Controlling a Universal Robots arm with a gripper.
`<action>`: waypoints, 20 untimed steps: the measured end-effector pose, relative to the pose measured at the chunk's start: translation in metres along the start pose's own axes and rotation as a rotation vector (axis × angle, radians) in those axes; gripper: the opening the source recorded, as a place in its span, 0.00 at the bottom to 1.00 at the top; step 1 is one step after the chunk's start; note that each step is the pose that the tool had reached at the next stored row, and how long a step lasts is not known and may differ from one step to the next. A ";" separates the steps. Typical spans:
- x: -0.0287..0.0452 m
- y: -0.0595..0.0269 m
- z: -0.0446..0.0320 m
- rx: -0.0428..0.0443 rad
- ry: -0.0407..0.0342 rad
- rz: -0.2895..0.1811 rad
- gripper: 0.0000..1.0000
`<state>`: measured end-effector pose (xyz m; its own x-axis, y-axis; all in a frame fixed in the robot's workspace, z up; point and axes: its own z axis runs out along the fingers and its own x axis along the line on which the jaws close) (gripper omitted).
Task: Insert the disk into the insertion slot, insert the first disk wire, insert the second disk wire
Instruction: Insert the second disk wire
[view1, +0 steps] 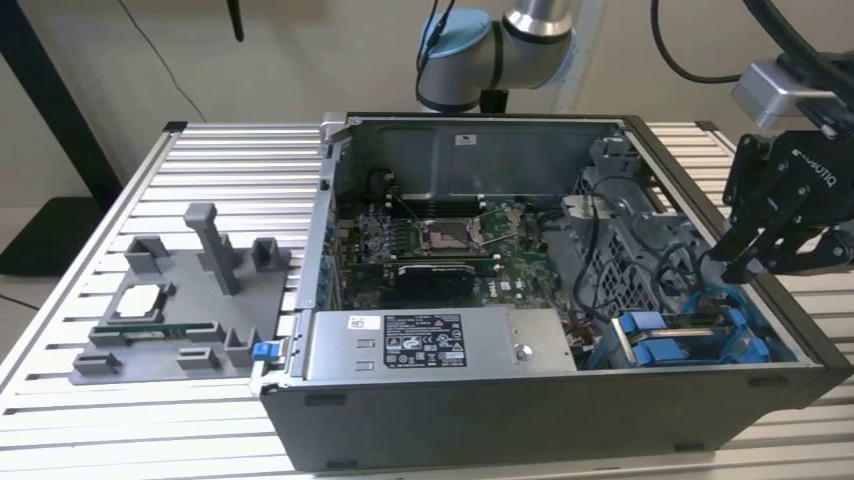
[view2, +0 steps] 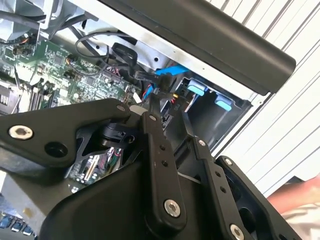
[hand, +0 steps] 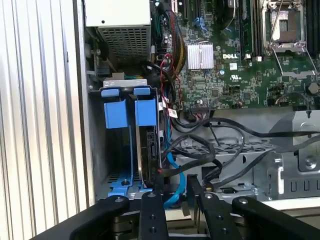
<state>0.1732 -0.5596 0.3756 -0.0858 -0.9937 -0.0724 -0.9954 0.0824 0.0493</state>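
Blue-framed disk (hand: 148, 150) stands on edge, lengthwise within the insertion slot (hand: 107, 165).

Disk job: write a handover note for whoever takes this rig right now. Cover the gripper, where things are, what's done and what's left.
The gripper hangs over the edge of the case, by the insertion slot and close to the blue wire. It grips nothing.
The disk stands on edge inside the slot, behind a blue tab.
Done: the disk insertion, judging by how it sits.
Left: the two wires. The blue wire runs to the disk's end, but I cannot tell whether it is plugged in.
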 end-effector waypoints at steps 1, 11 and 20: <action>-0.0001 -0.0001 0.0000 0.0000 0.0001 0.000 1.00; -0.0007 -0.0015 0.0000 0.0000 -0.0001 0.000 1.00; -0.0058 -0.0122 0.0006 -0.0007 0.0001 0.000 1.00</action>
<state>0.1858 -0.5548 0.3748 -0.0857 -0.9937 -0.0723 -0.9954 0.0822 0.0500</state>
